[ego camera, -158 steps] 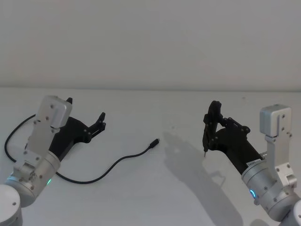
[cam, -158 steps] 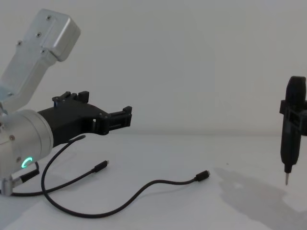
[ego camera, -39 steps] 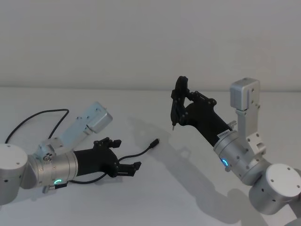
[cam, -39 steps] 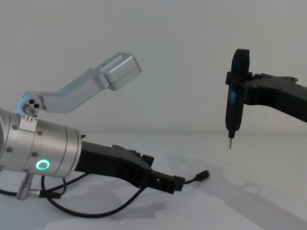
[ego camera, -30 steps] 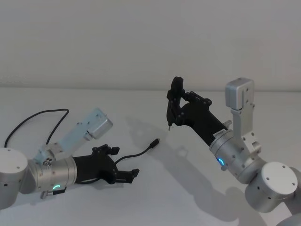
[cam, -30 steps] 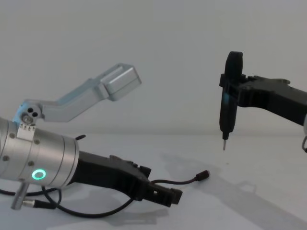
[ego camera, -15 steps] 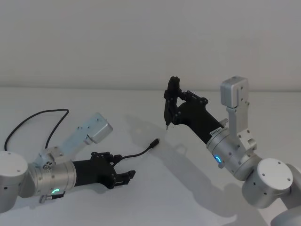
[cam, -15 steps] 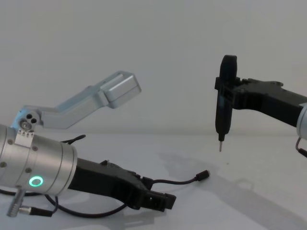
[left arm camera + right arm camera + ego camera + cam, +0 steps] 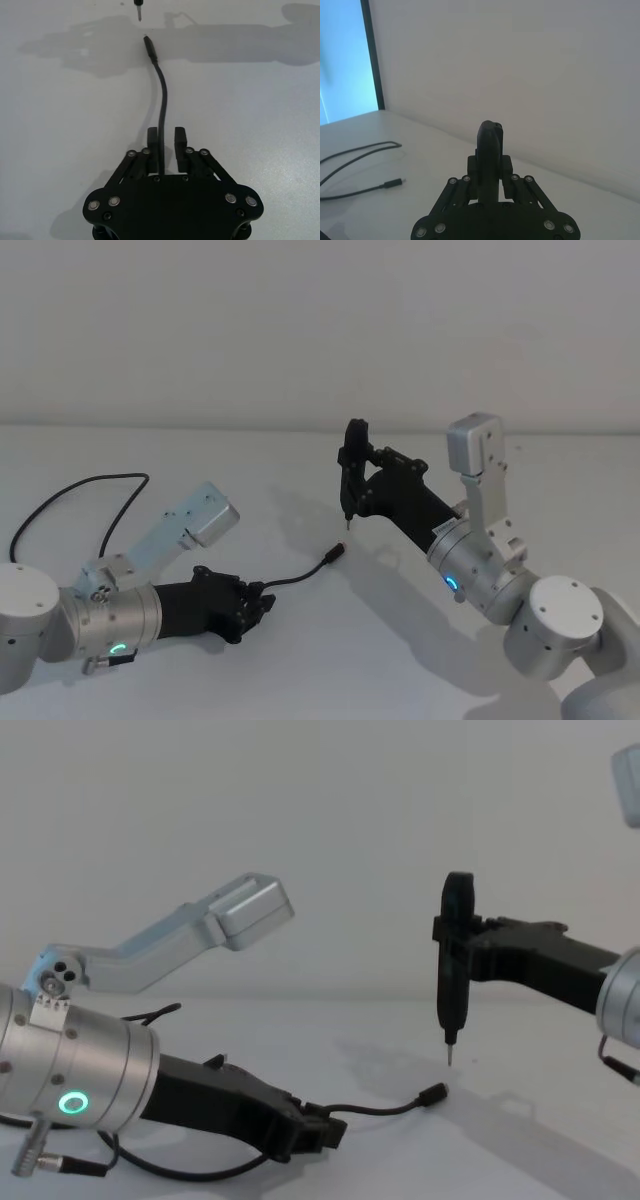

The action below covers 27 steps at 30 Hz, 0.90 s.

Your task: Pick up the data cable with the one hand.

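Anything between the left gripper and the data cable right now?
Nothing visible. The data cable lies between the left gripper's fingers; the right gripper's pen-like tool hangs above the plug end, apart.

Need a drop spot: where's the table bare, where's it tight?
Bare: the far strip of table behind both arms, and the near middle between the left gripper and the right arm's base. Crowded: the centre, where the data cable ends near the pen-like tool in the right gripper; cable loops far left.
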{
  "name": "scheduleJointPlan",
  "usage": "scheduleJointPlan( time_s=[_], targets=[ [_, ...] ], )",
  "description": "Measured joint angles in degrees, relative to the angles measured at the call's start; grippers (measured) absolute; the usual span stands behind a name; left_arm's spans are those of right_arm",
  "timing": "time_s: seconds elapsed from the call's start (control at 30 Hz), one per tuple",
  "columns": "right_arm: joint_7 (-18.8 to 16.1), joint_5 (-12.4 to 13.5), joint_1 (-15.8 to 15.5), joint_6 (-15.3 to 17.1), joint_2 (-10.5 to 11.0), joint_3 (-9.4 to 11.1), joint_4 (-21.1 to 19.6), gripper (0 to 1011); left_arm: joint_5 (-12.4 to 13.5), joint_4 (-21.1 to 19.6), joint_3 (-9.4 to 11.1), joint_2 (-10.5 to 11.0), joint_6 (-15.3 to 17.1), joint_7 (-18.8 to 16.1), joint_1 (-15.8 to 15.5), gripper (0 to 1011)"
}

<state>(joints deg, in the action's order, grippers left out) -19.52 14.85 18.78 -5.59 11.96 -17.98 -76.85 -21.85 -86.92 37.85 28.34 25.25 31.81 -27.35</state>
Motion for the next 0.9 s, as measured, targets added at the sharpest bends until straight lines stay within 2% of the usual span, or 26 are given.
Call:
scheduleJointPlan(
  time_s=[0.17, 0.23, 0.5, 0.9],
  targets=[
    [-0.48, -0.33, 0.79, -0.18, -0.37, -0.61, 1.78, 274, 0.00, -0.04, 0.04, 0.03, 0.06, -0.03, 0.03, 74],
    [-0.57, -0.41, 1.00, -0.23, -0.48, -0.78, 2.22, 275, 0.00, -0.05, 0.04, 0.04, 0.08, -0.03, 0.04, 46],
    [-1.00, -0.65, 1.77, -0.56, -0.88, -1.40, 3.79, 275, 0.00, -0.06, 0.04, 0.08, 0.12, -0.04, 0.07, 42],
    [-1.25, -0.52, 1.96, -1.27, -0.86, -1.13, 4.33, 275, 0.01, -0.06, 0.04, 0.08, 0.15, -0.03, 0.07, 42]
  ],
)
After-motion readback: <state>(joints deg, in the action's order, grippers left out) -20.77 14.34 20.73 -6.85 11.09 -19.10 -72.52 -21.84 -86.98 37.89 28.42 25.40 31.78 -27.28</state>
